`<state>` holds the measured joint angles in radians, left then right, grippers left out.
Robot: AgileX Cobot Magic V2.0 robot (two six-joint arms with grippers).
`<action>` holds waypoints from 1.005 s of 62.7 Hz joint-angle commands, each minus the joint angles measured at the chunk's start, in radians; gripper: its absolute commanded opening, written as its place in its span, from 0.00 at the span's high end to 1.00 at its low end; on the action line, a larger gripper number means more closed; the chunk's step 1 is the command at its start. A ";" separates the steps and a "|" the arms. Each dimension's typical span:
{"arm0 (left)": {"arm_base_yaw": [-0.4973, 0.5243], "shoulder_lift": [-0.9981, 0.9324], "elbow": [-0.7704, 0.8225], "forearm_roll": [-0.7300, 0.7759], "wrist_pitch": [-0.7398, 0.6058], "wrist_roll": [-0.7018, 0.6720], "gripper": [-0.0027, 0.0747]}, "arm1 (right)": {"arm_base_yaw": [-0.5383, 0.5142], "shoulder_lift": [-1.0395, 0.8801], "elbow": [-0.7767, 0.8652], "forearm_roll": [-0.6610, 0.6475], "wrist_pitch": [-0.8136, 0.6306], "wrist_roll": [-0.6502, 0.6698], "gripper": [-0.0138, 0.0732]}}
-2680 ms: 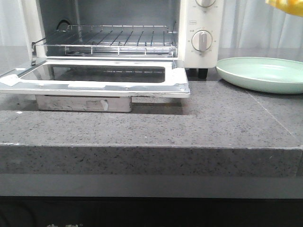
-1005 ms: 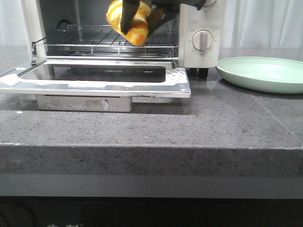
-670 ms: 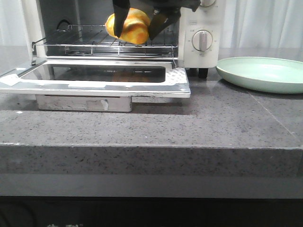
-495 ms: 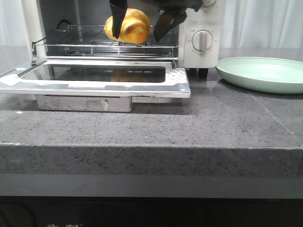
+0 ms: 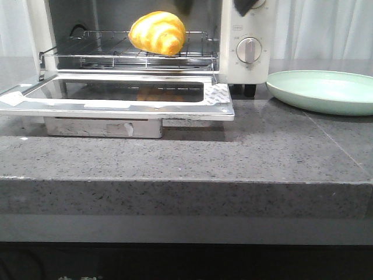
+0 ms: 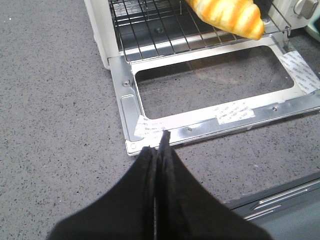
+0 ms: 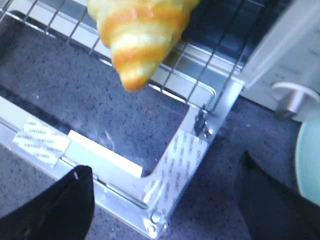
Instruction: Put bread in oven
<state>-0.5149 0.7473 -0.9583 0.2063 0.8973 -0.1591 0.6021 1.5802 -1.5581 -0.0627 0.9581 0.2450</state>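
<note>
The bread (image 5: 157, 33), a golden roll with orange stripes, lies on the wire rack (image 5: 105, 55) inside the white oven (image 5: 252, 29), and nothing grips it. The glass door (image 5: 116, 105) hangs open and flat. In the right wrist view the bread (image 7: 140, 30) lies on the rack beyond my right gripper (image 7: 164, 165). That gripper is open with nothing between its fingers, above the door's right front corner. In the front view only dark bits of it show at the top edge. My left gripper (image 6: 161, 145) is shut and empty, over the counter by the door's left front corner (image 6: 132, 146).
A pale green plate (image 5: 323, 90) sits on the counter right of the oven, empty. The open door juts toward the counter's front edge (image 5: 186, 182). Oven dial knobs (image 5: 249, 51) face forward. Grey speckled counter (image 6: 50, 100) spreads left of the oven.
The right gripper carried the bread into the oven, set it on the rack, opened and pulled up and back. The bread now rests free.
</note>
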 commanded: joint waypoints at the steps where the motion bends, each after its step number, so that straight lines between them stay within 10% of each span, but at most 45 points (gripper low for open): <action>1: -0.001 0.000 -0.025 0.011 -0.071 -0.009 0.99 | -0.032 -0.130 0.072 -0.009 -0.079 -0.028 0.16; 52: -0.001 0.000 -0.025 0.011 -0.069 -0.009 0.99 | -0.147 -0.943 0.730 -0.099 -0.245 -0.046 0.17; 63: -0.001 0.000 -0.025 0.011 -0.069 -0.009 0.99 | -0.147 -0.955 0.734 -0.109 -0.245 -0.046 0.34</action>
<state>-0.5149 0.7473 -0.9583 0.2063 0.8973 -0.1591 0.4622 0.6264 -0.8009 -0.1464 0.7916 0.2089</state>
